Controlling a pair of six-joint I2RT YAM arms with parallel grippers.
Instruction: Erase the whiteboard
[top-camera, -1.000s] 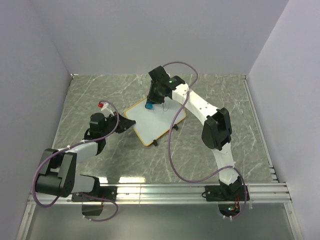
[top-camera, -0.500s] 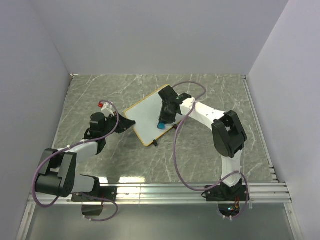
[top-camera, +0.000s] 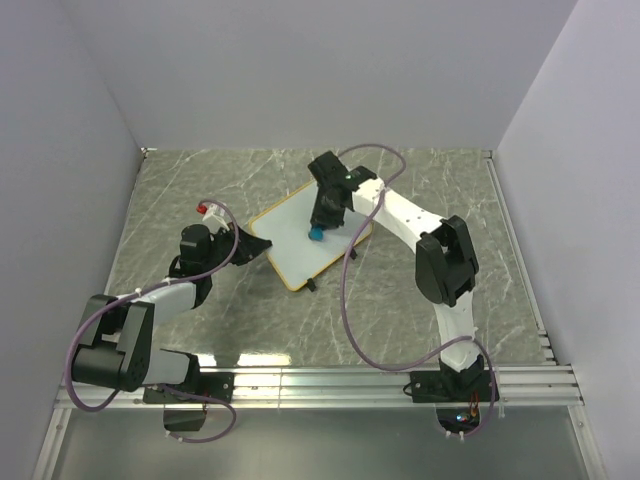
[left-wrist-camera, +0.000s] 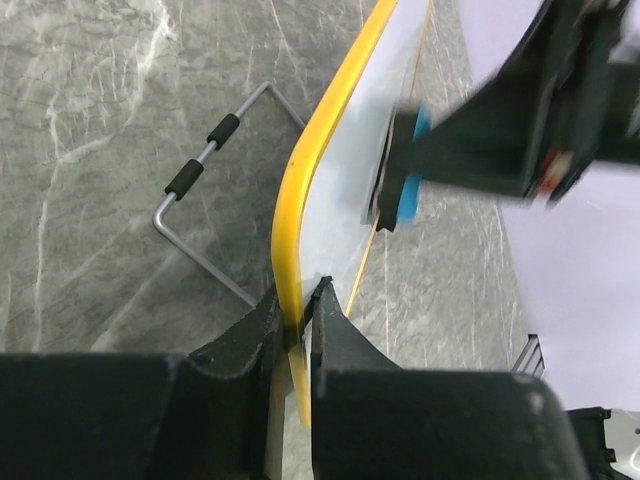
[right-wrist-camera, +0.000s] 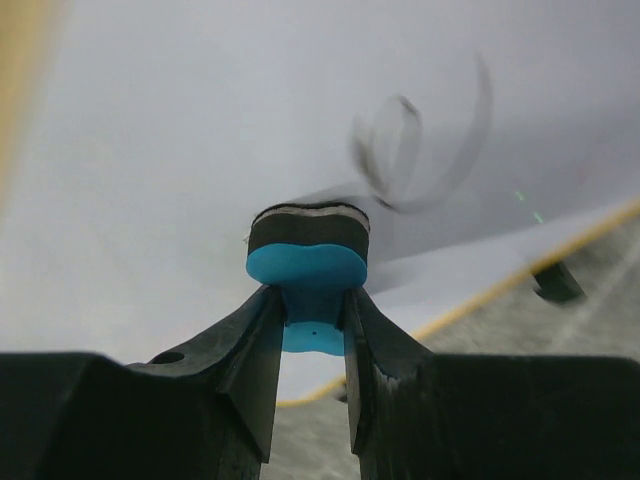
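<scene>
In the top view, the board is seen propped at a slant on the table between the 2 claws. 1 corner of it is pinched by the left claw, while the right claw is set down over its middle, clenched on a blue eraser. A small red part shows on the left arm's wrist, apart from the board. In the left wrist view, the left claw's jaws are shown closed on the yellow frame edge, with the board running up and away from the fingertips. A wire stand is seen to the left of that edge. Ahead of the claw, the right claw and eraser are blurred against the white face. In the right wrist view, the eraser is gripped between both fingers, and its dark felt side appears to be pressed to the board. A looping dark scribble is seen just beyond the eraser and to its right, and a black foot shows past the frame, further right. The wiping step is judged to be in hand, with at least this 1 mark not yet cleared. For the next move, the eraser would need to be swept forward and rightward across the scribble with pressure held, while the corner is braced by the left claw so that the board is not pushed along the table.
</scene>
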